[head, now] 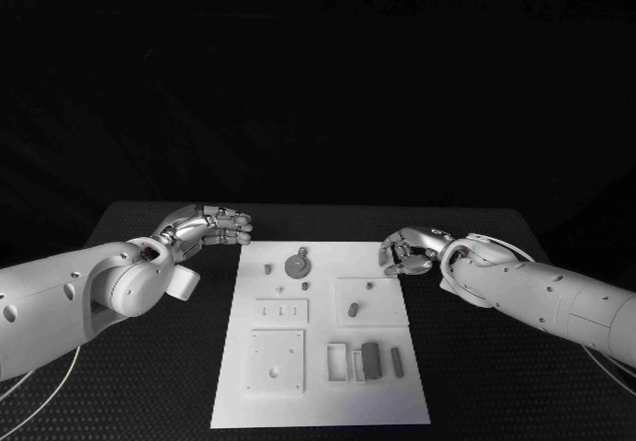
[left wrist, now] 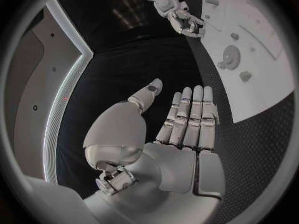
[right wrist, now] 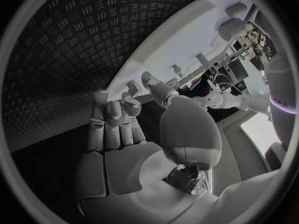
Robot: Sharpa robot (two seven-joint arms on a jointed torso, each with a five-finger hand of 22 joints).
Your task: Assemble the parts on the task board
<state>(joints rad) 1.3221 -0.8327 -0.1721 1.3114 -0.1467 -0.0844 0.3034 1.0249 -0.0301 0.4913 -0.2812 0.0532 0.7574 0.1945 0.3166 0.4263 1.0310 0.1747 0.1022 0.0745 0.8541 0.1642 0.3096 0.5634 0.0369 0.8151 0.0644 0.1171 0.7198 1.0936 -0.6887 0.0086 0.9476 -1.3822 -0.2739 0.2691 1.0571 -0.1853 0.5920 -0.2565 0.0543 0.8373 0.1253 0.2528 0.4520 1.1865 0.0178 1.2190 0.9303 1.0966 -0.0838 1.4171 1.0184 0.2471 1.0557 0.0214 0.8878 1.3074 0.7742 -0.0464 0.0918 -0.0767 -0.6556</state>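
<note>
We are holding both hands, left hand [head: 206, 226] and right hand [head: 414, 252], empty with fingers loosely apart, flanking the task board [head: 323, 386] mid-tabletop; parts [head: 300, 265] are lying unassembled; next comes picking one.

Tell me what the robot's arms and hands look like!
Both arms are smooth white shells with rounded joints. A thin pale cable loops beside the right arm. The left hand and right hand are shiny silver metal with many jointed fingers.

The black table [head: 504, 386] carries the task board [head: 321, 404].
</note>
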